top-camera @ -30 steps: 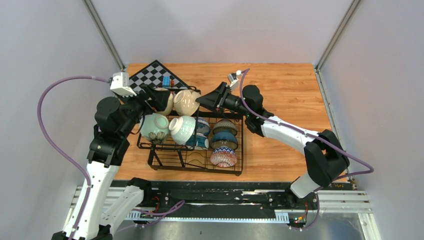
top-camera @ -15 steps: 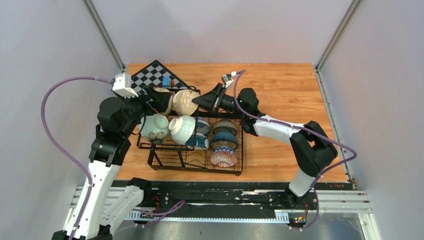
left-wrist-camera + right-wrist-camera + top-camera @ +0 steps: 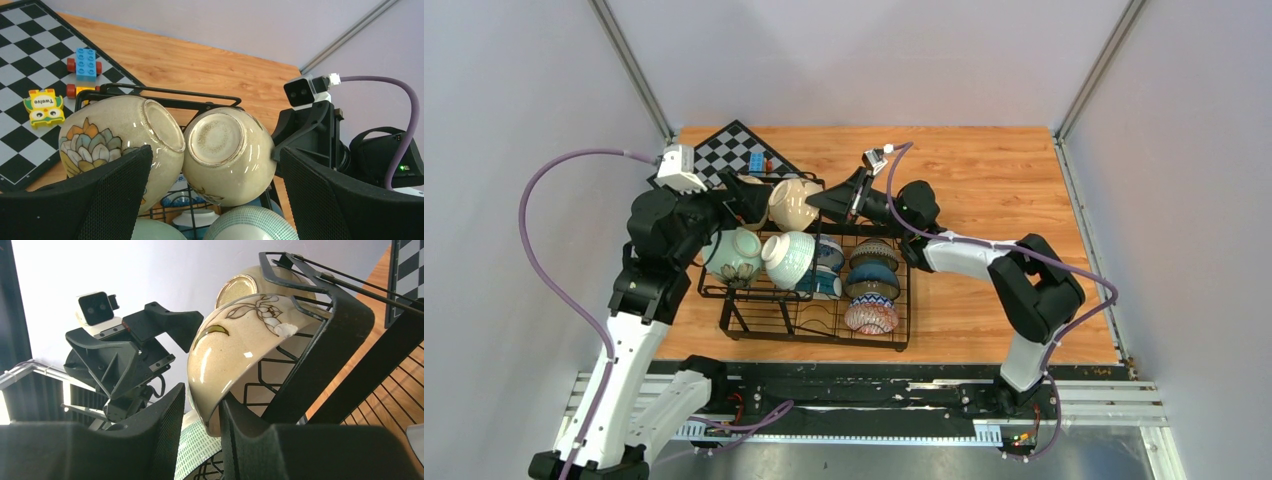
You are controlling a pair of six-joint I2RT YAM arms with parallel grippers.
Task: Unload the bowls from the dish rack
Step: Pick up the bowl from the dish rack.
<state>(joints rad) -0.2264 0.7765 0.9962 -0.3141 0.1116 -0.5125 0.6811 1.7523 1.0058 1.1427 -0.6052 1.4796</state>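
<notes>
The black wire dish rack (image 3: 816,335) holds several bowls. Two cream bowls lean bottom-up on its back section: a flower-painted one (image 3: 100,135) and a plainer one (image 3: 225,150) (image 3: 796,205). My left gripper (image 3: 215,195) (image 3: 746,197) hovers wide open just above them, with the plainer bowl showing between its fingers. My right gripper (image 3: 202,405) (image 3: 827,200) has that bowl's rim (image 3: 220,390) between its narrowed fingers. One finger lies inside the bowl, and a thin gap still shows at the outer one. Lower down sit a mint bowl (image 3: 732,252), a green-dotted bowl (image 3: 789,258) and a row of dark and patterned bowls (image 3: 872,285).
A chessboard (image 3: 724,150) lies behind the rack at the back left, with a blue block (image 3: 86,62) and a yellow owl block (image 3: 44,106) on it. Bare wooden tabletop (image 3: 994,180) stretches to the right of the rack. Grey walls close in on both sides.
My right gripper has moved left onto the plainer cream bowl and its jaws have narrowed round the rim. My left gripper has shifted a little to the right above the back bowls, still wide open.
</notes>
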